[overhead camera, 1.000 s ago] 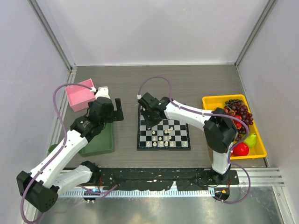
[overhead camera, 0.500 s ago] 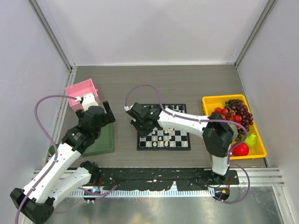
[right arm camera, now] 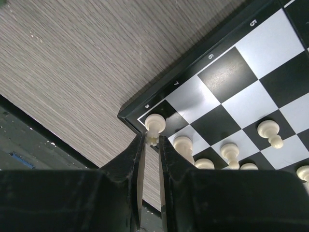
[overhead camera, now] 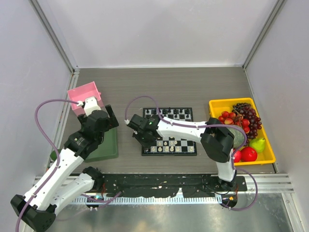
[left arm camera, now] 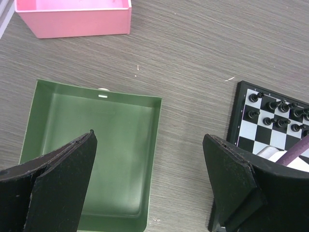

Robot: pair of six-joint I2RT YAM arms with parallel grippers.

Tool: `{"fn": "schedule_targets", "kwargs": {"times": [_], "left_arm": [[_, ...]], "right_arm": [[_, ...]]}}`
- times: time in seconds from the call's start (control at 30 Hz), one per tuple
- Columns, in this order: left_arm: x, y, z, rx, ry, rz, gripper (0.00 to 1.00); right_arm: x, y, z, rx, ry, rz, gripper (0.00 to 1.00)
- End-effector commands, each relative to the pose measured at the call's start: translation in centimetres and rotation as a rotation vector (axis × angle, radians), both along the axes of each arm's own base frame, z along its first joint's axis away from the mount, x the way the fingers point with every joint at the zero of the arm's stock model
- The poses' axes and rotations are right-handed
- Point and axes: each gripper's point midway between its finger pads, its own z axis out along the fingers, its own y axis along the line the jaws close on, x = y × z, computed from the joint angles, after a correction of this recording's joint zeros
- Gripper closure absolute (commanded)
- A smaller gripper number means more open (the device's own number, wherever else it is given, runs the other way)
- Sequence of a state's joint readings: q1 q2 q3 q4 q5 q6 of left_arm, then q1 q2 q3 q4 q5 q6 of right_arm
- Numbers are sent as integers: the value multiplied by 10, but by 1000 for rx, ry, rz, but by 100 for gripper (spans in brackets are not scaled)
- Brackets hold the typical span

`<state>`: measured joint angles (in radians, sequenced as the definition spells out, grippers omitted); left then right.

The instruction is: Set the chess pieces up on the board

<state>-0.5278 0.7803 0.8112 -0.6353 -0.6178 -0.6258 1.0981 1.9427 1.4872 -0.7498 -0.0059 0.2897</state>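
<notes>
The right hand, its two fingers drawn close together, pinches the top of a cream-white piece standing upright on the corner square of the board, beside the printed 8 on the black border. More cream-white pieces stand just beside it along the same edge. The board lies flat on the grey wood-grain bench. In the top view this corner is the board's near left one, and black pieces line the far edge. The left hand hangs with fingers spread wide above a green tray, holding nothing. The tray is left of the board, with a pink box beyond it. A yellow bin of fruit sits at the bench's right side.
</notes>
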Motion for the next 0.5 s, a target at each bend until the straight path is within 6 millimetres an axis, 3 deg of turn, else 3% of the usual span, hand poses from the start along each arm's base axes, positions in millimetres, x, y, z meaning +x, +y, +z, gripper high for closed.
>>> {"fn": "schedule_targets", "kwargs": {"times": [0.0,0.47], "left_arm": [[1,8,4,-6,-28,52,1],[3,6,5,-18,-33,49,0]], "right_arm": [[-1,1,6,-4,-3,8,92],[4,-1,1,-29,-22,5,91]]}}
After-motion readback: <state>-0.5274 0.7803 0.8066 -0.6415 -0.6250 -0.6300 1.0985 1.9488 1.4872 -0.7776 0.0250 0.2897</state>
